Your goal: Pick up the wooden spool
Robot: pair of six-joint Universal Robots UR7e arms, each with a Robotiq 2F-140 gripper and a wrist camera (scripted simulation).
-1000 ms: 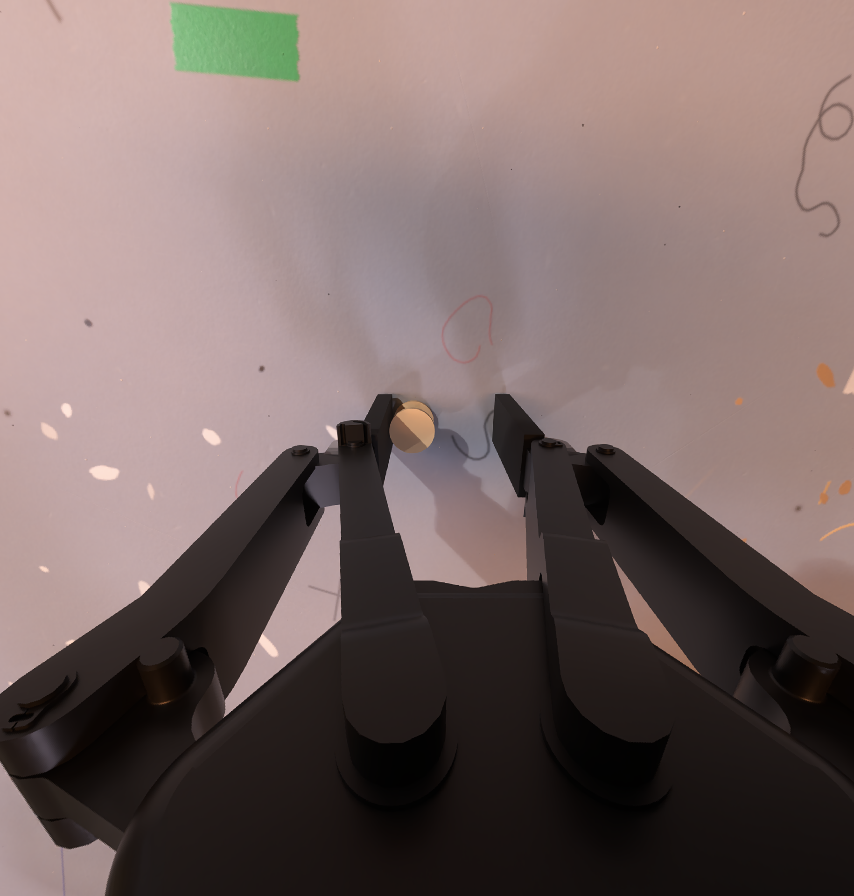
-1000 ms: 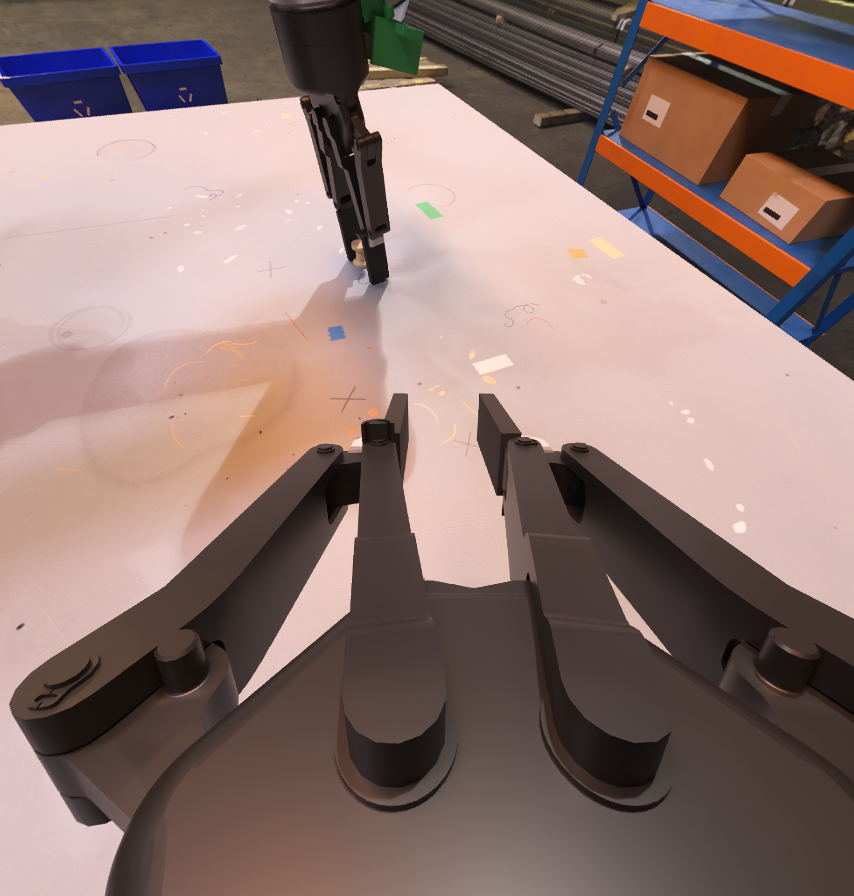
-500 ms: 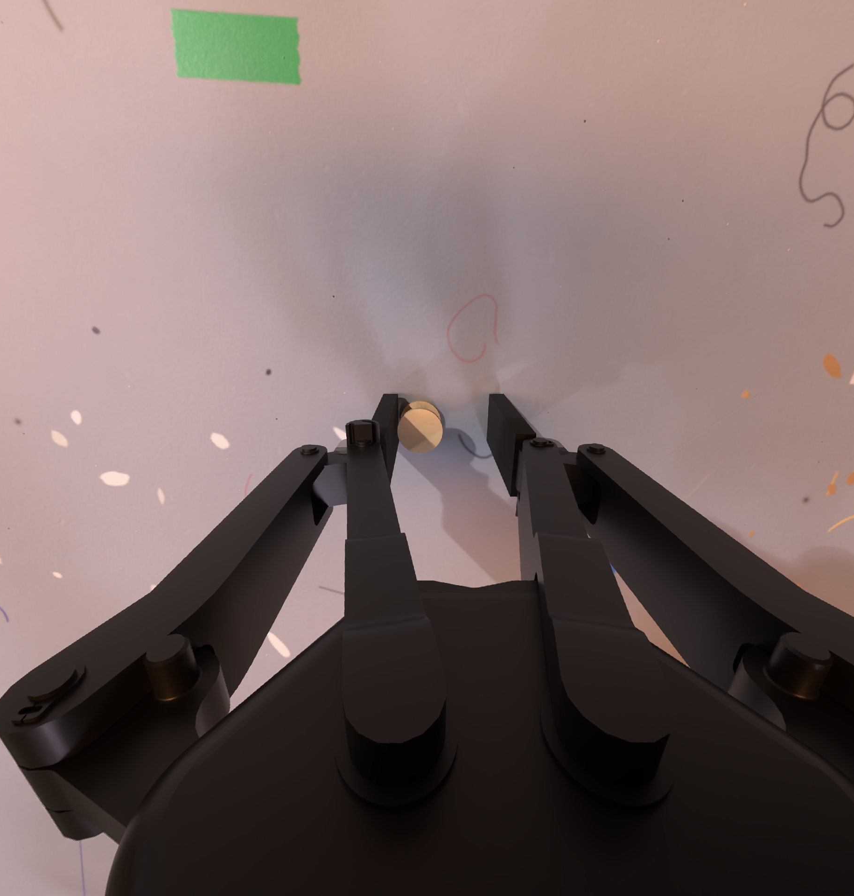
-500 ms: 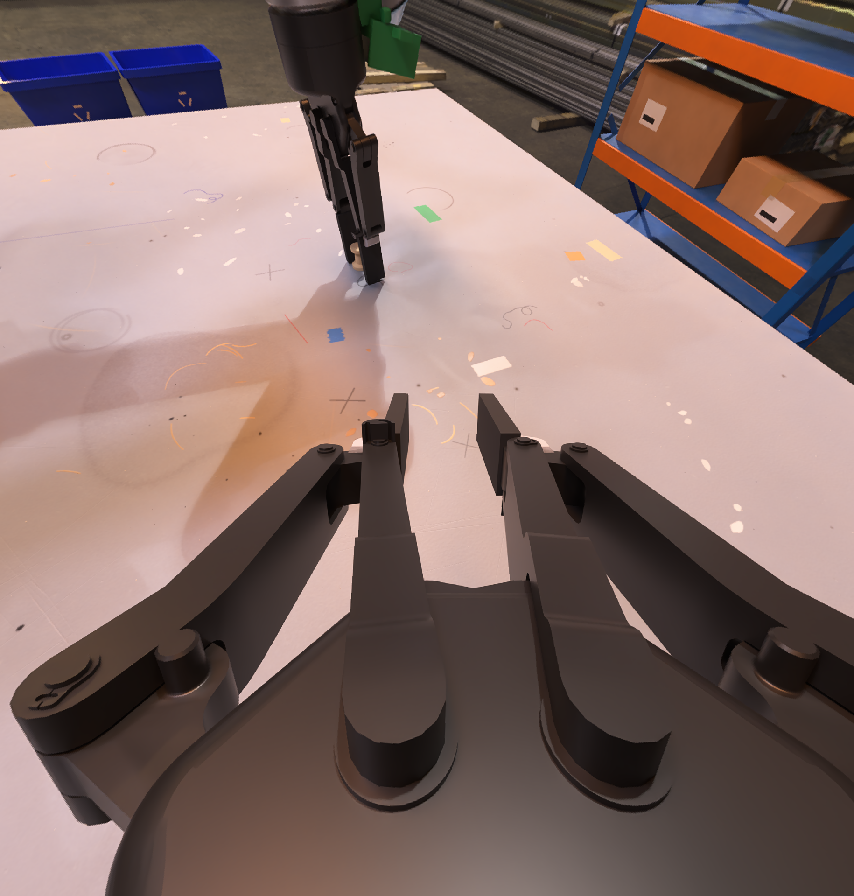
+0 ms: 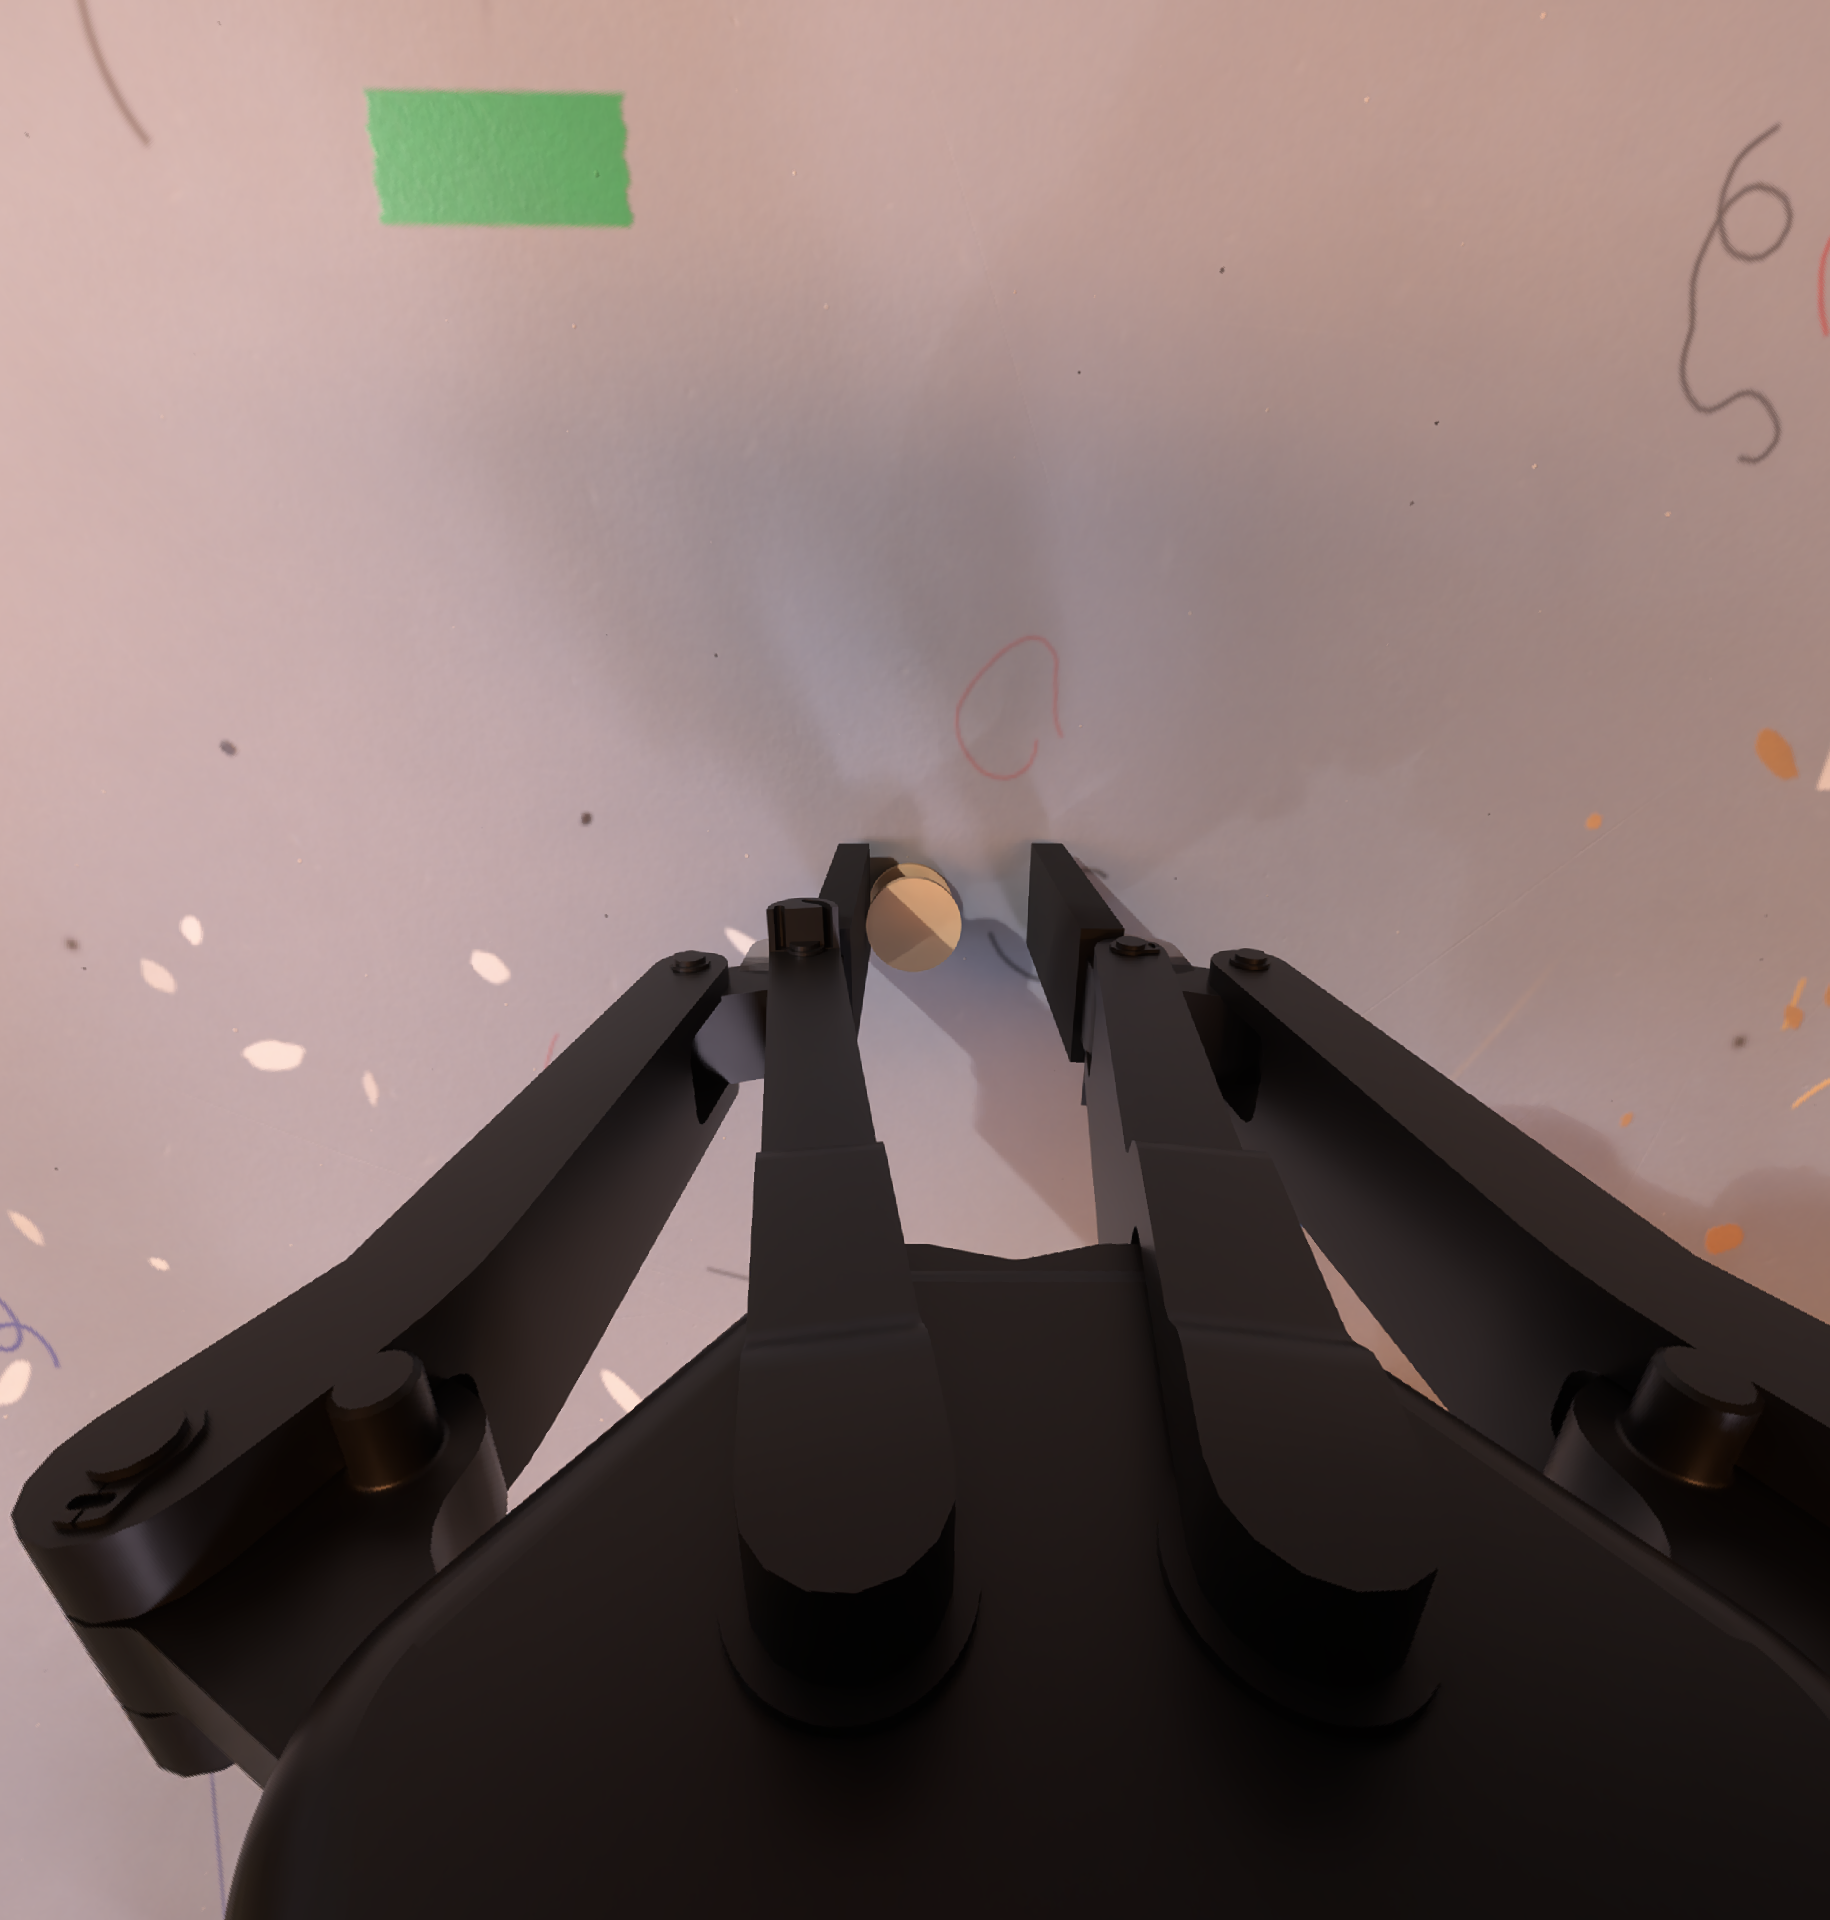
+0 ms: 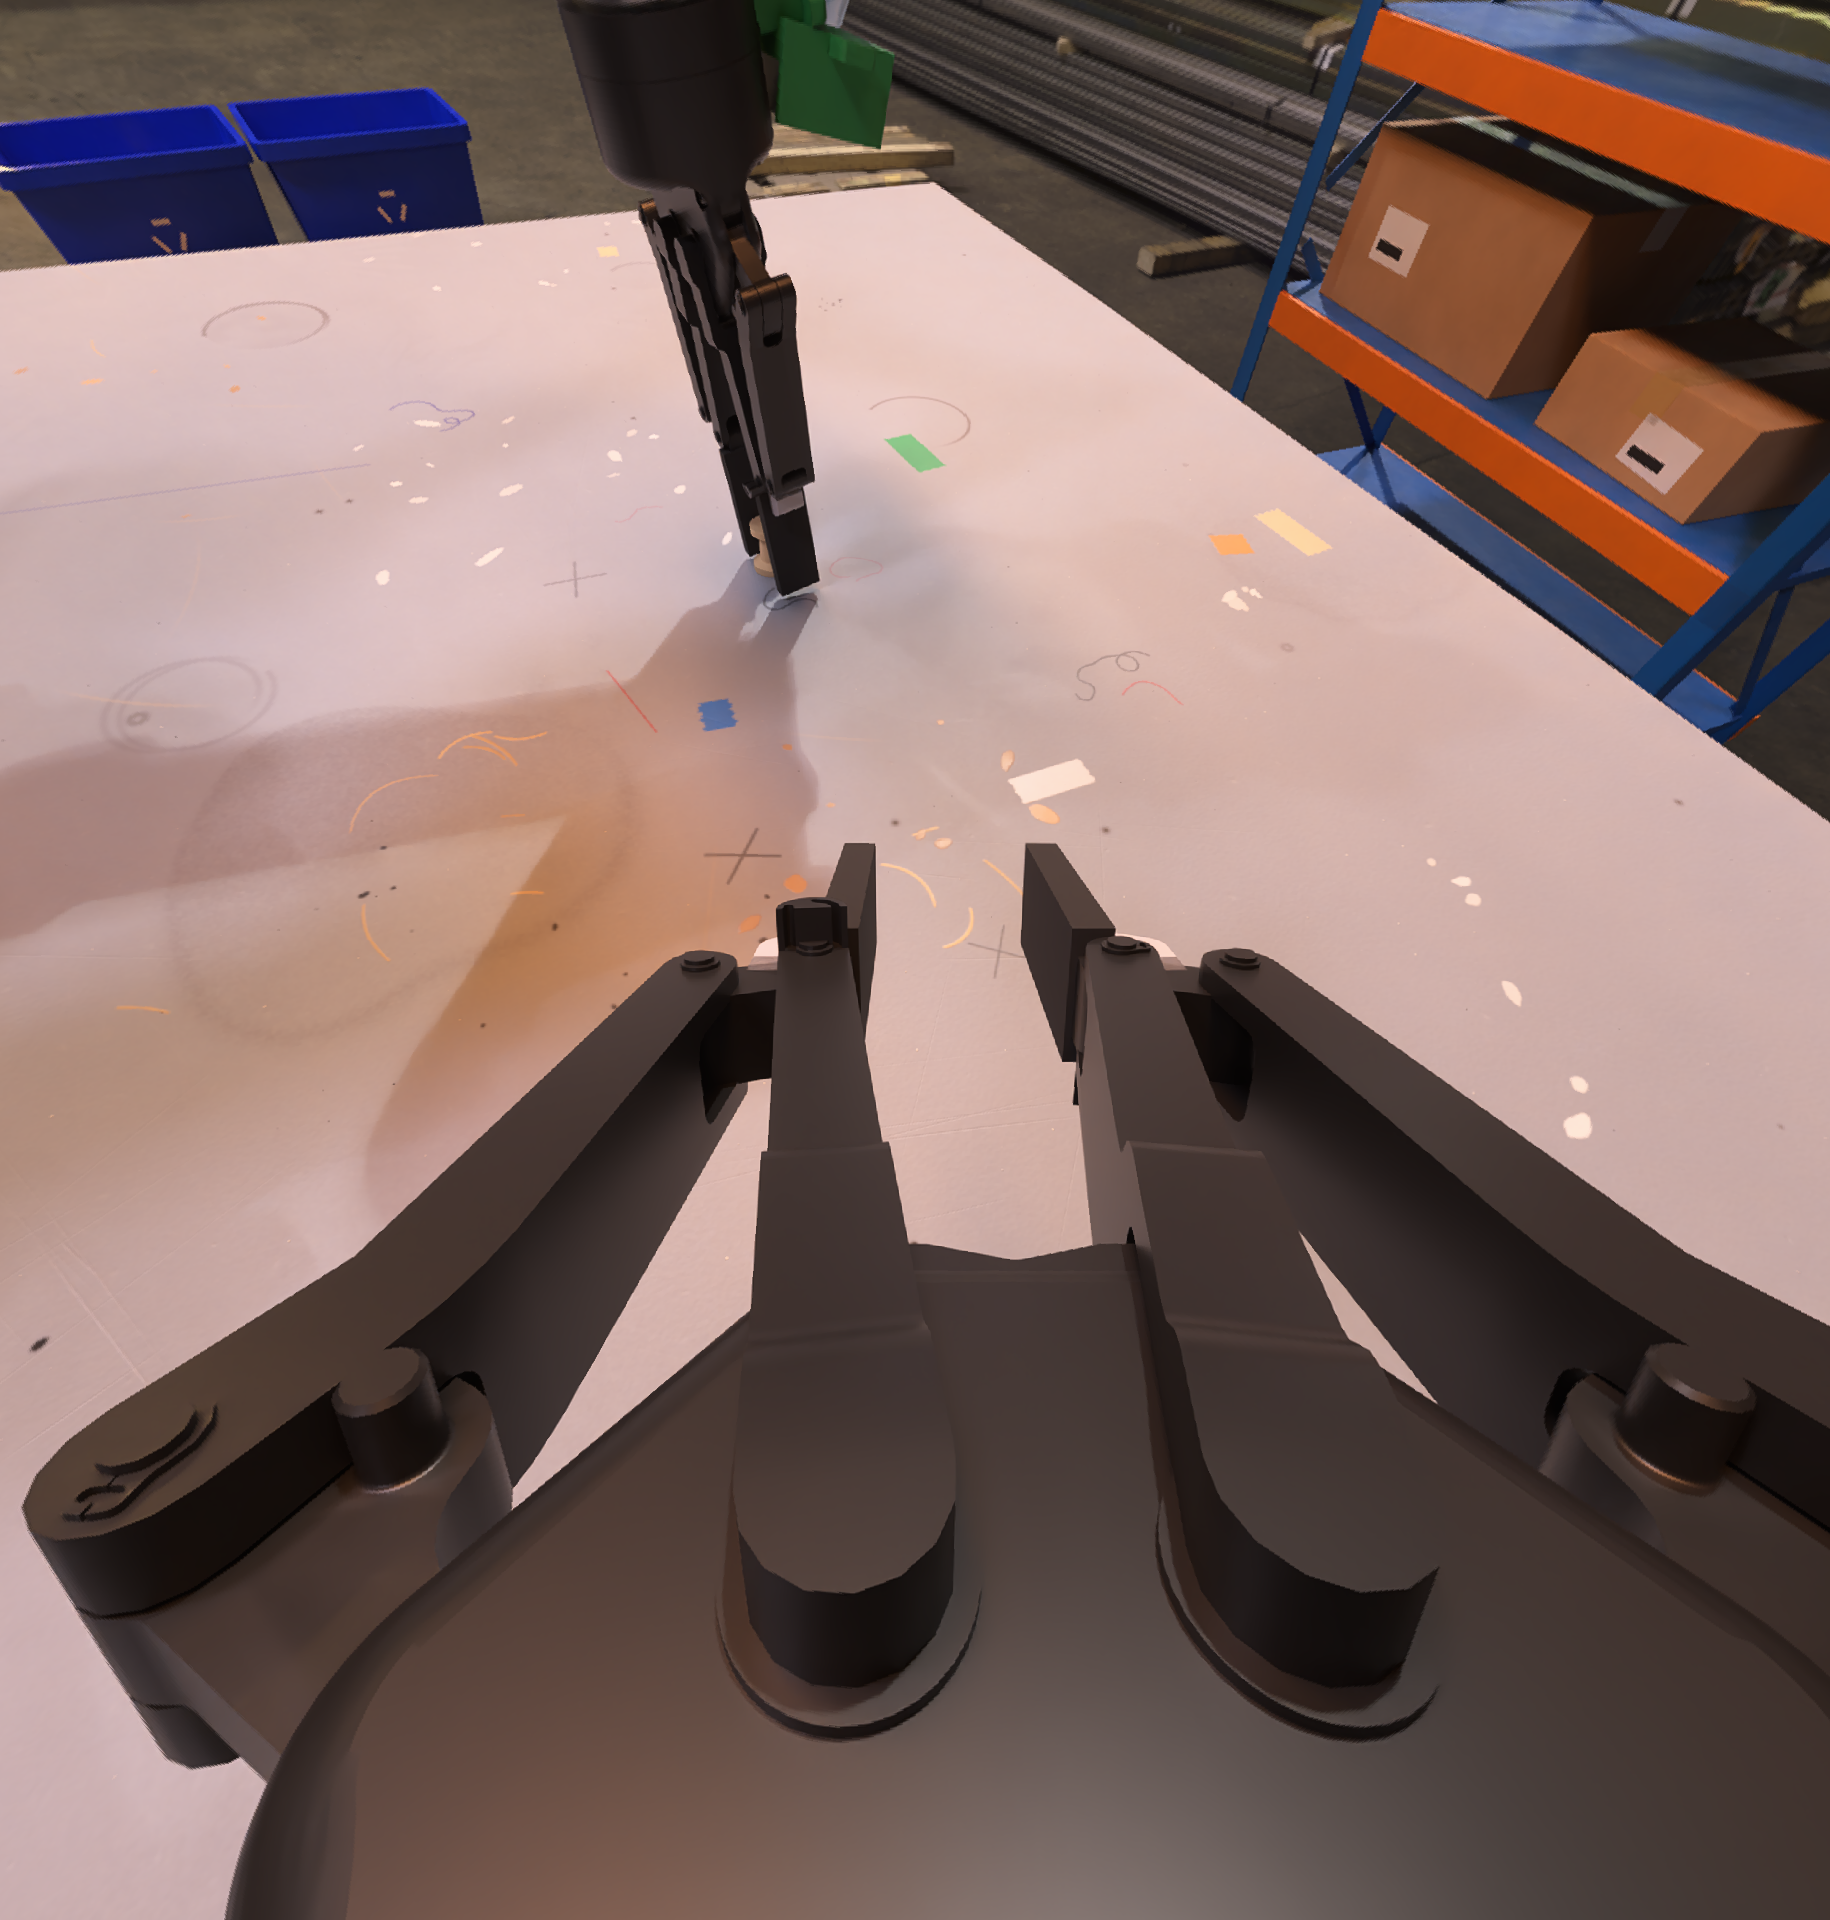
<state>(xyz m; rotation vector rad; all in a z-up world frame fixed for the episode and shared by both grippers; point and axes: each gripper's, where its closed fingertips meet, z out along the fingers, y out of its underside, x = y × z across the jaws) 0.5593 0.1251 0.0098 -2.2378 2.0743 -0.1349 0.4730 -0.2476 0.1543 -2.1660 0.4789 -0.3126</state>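
Now left tool [image 5: 947, 914] is down at counter [image 5: 1202, 468], fingers spread w/ wooden spool [image 5: 913, 918] btwn them, against the left-side finger, gap on the other. Right tool [image 6: 947, 914] spread, holding nothing.

The surface [image 6: 1306, 883] is pale pinkish white, flecked with white and orange spots, thin pencil-grey and red scribbles, and small tape patches: green [image 5: 498, 158], blue [image 6: 717, 714], orange [image 6: 1230, 543], yellow [image 6: 1293, 531] and white [image 6: 1051, 780]. The spool [image 5: 913, 917] is light tan wood. Both the left gripper [image 5: 947, 894] and the right gripper [image 6: 947, 899] are matte black. Two bins [image 6: 225, 166] are deep blue; the shelf [image 6: 1576, 94] is orange on blue posts, carrying brown boxes [image 6: 1493, 249]
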